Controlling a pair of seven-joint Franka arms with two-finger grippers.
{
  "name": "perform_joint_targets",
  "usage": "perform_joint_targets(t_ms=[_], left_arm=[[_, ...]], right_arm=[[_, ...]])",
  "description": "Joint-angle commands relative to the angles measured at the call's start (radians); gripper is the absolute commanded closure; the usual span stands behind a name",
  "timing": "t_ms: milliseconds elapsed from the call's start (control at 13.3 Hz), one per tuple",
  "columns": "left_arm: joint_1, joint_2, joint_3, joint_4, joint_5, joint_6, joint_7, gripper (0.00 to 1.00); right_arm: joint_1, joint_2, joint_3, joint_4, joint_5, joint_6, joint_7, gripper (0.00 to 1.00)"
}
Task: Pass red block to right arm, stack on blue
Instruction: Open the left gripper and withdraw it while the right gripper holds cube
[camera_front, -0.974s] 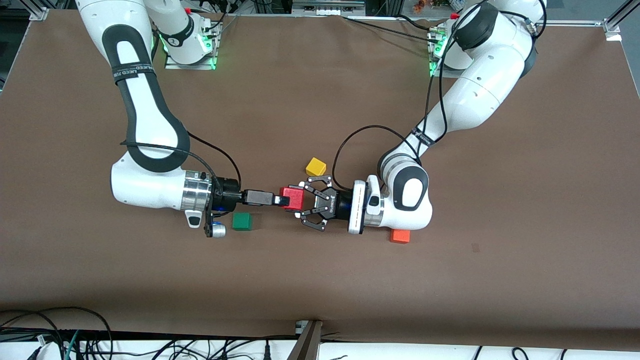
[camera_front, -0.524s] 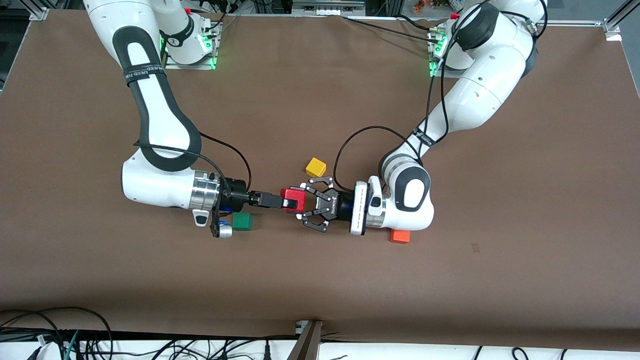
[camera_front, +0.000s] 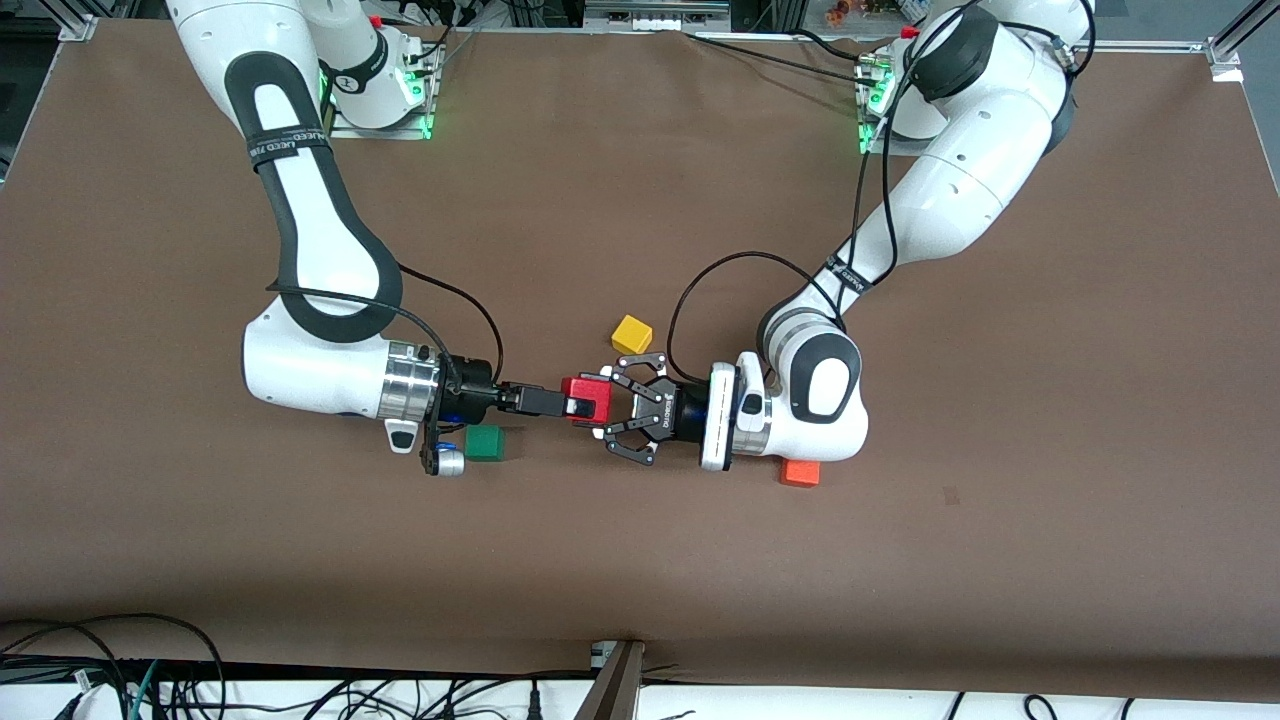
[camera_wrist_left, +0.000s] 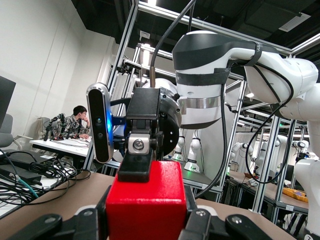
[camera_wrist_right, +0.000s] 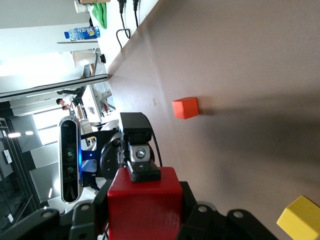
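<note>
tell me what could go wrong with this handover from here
1. The red block is in the air, the left gripper clamped on it, the right gripper at its other end; if the left releases before the right holds firmly, it likely drops.
2. The right wrist hangs beside the green cube and may knock it when moving off.
</note>
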Motion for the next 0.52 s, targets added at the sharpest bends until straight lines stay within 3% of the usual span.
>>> perform_joint_targets(t_ms=[0, 150, 300, 449], left_arm=[[0.042, -0.022, -0.009, -0.009, -0.05, -0.005, -0.001, 0.01], [0.074, -0.042, -0.012, -0.014, -0.044, -0.028, -0.011, 0.0], [0.123, -0.067, -0.008, -0.051, -0.034, -0.102, -0.027, 0.0], [0.199, -0.09, -0.003, -0.091, 0.058, -0.156, -0.03, 0.0]], right_arm=[[-0.007, -0.001, -0.015, 0.014, 0.009, 0.01, 0.009, 1.0], [-0.008, -0.001, -0.028, 0.015, -0.005, 0.008, 0.007, 1.0], [-0.008, -0.004, -0.07, 0.041, -0.108, -0.007, 0.007, 1.0], [-0.014, -0.012, -0.09, 0.043, -0.246, -0.005, 0.007, 1.0]])
